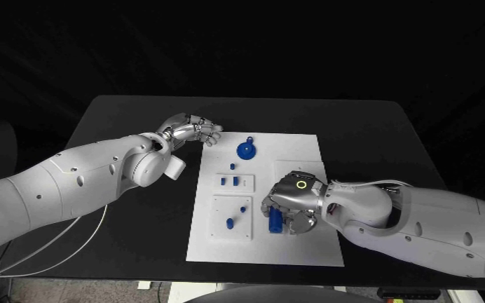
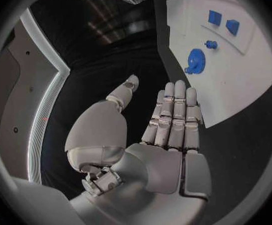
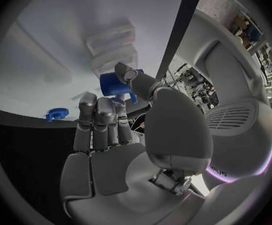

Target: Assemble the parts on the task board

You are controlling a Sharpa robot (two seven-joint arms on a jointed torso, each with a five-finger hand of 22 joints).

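While gripped, blue part (image 3: 115, 83) in right hand (image 3: 111, 130)

Task board (image 1: 303, 247) lies mid-table (image 1: 121, 113); gear (image 1: 247, 150) on its far end; left hand (image 1: 190, 132) just beside the board's far left corner; right hand (image 1: 291, 208) over its near right part.

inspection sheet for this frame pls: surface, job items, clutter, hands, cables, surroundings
Surface: black table.
Job's things: white task board; blue gear at its far end; small blue parts in raised fixtures.
Clutter: nothing seen.
Hands: left hand off the board's far-left corner, holding nothing, fingers partly curled. Right hand over the board, pinching a blue part.
Cables: white cable under the left arm.
Surroundings: dark.
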